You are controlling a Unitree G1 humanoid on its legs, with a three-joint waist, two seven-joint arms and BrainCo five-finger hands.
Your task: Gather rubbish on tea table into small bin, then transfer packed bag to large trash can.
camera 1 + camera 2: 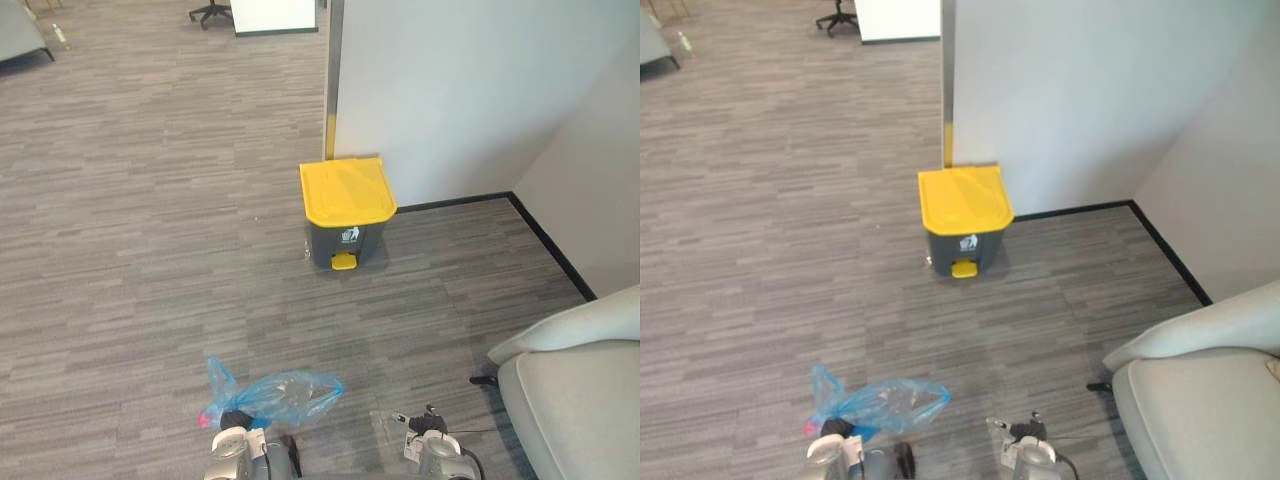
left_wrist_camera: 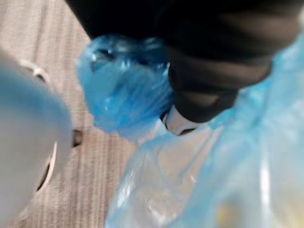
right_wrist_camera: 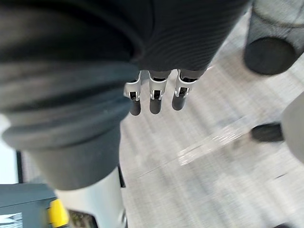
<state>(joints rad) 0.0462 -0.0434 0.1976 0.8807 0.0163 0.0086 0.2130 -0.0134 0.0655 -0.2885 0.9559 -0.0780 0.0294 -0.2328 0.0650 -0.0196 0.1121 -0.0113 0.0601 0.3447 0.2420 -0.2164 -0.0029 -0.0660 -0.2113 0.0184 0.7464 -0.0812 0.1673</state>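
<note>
A blue plastic bag [image 1: 285,393] with rubbish inside hangs low at my left side, just above the grey floor. My left hand [image 1: 234,419] is shut on its gathered neck; the left wrist view has the bag [image 2: 190,180] bulging past my curled fingers [image 2: 183,121]. The large trash can [image 1: 345,212], grey with a shut yellow lid and a yellow pedal, stands against the white wall some way in front of me. My right hand [image 3: 156,95] hangs by my side, fingers straight and holding nothing.
A light grey sofa [image 1: 580,390] juts in at the right. A white wall [image 1: 470,90] with black skirting runs behind and to the right of the can. An office chair base [image 1: 210,12] stands far back. Open floor lies between me and the can.
</note>
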